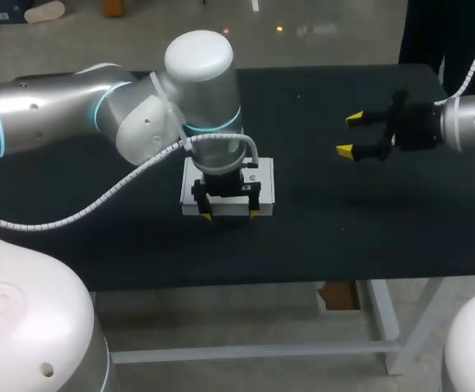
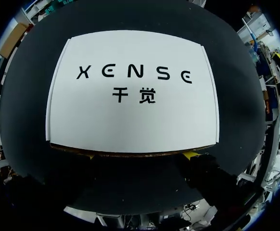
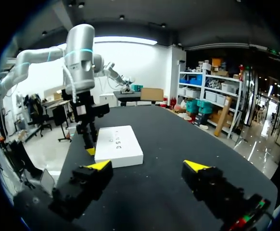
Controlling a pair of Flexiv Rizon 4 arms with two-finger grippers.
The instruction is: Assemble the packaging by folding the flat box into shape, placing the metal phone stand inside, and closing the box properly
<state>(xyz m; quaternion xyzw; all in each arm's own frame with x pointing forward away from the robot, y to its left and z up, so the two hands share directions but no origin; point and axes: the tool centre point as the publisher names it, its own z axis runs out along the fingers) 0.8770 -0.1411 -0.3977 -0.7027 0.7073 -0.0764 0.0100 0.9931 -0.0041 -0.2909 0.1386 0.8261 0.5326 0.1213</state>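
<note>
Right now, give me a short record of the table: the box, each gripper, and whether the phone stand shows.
surface: black table
box: white box, folded into shape and closed, lying flat with the printed side up
left gripper: pointing down, both yellow tips spread along the box's near edge, open
right gripper: open, holding nothing, above the table and well apart from the box
phone stand: not in view in any picture; cannot tell whether it is inside the box
</note>
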